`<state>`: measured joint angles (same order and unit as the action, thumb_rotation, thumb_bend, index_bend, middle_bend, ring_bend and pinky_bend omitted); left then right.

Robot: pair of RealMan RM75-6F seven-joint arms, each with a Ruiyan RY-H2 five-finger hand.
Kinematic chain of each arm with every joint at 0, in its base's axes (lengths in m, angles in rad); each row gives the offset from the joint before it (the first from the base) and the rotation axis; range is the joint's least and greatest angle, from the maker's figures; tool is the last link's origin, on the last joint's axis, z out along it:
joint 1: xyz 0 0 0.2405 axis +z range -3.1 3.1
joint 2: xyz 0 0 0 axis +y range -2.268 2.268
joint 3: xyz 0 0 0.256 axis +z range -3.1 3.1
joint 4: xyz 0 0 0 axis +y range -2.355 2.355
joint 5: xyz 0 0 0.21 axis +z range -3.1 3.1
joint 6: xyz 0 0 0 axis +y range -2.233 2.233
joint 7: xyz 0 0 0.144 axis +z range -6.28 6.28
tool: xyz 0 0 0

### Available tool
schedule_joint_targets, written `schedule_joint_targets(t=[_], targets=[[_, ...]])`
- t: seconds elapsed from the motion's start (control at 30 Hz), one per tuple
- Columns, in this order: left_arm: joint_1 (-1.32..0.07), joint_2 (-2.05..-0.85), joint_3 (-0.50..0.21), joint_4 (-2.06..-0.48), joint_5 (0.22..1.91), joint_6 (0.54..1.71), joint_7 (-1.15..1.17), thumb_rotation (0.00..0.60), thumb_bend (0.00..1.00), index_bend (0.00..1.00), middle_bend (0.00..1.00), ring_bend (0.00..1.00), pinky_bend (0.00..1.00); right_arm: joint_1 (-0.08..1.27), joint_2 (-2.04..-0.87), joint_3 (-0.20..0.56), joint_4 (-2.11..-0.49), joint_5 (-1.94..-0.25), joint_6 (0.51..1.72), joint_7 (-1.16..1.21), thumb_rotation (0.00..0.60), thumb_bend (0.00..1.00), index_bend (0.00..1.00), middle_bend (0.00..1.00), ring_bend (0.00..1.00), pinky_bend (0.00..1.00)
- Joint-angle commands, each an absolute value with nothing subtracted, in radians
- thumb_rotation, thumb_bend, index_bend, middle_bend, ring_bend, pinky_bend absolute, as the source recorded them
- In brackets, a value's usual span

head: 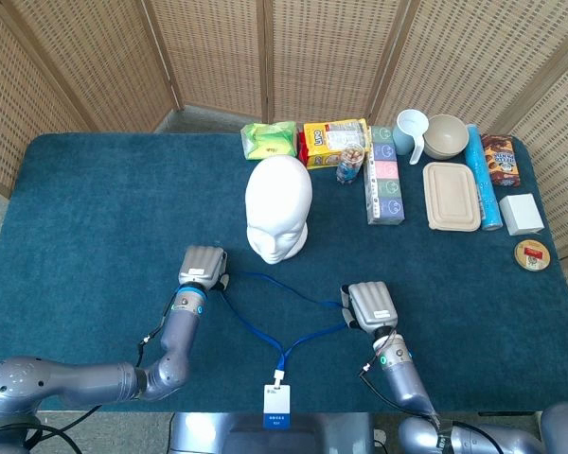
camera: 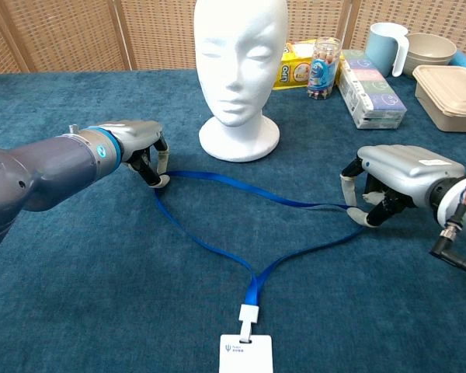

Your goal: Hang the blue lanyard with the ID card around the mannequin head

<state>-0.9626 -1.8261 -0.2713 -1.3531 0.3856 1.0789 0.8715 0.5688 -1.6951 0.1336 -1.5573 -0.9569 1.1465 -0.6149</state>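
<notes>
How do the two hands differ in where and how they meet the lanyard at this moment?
The left hand works the lanyard at the loop's corner beside the mannequin head; the right hand works the opposite corner, farther from it. The left hand's fingertips press down at the strap; the right hand's curl around the strap from the side. Both sit low on the table, with the ID card lying flat.

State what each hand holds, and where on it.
Both pinch the blue lanyard: left hand at the loop's left bend, right hand at its right bend.
</notes>
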Motion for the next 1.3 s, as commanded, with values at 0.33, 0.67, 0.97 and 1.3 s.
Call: schedule_joint_targets(t=[0.33,0.67,0.97,1.3], targets=[[-0.890,-1.765,-0.248,-1.452,0.530,1.135,0.747,0.528,0.49,0.60,1.00,1.00,1.00,0.546,-1.669,0.127,-1.606,-1.022,1.188,-0.571,0.596,0.53,0.69,1.00,1.00,1.00],[-0.745,-1.604,-0.184,-1.697,0.851,1.283,0.543,0.528,0.48,0.60,1.00,1.00,1.00,0.512,-1.582,0.103,-1.784,-1.248,1.280,-0.463,0.596,0.53,0.70,1.00,1.00,1.00],[-0.673,-1.465,-0.189,-1.863,1.021,1.357,0.457,0.525,0.48,0.60,1.00,1.00,1.00,0.511,-1.428,0.142,-1.962,-1.385,1.264,-0.231,0.599,0.53,0.72,1.00,1.00,1.00],[-0.640,-1.340,-0.252,-1.993,1.096,1.392,0.411,0.527,0.48,0.60,1.00,1.00,1.00,0.526,-1.303,0.233,-2.081,-1.394,1.255,-0.112,0.600,0.53,0.72,1.00,1.00,1.00]])
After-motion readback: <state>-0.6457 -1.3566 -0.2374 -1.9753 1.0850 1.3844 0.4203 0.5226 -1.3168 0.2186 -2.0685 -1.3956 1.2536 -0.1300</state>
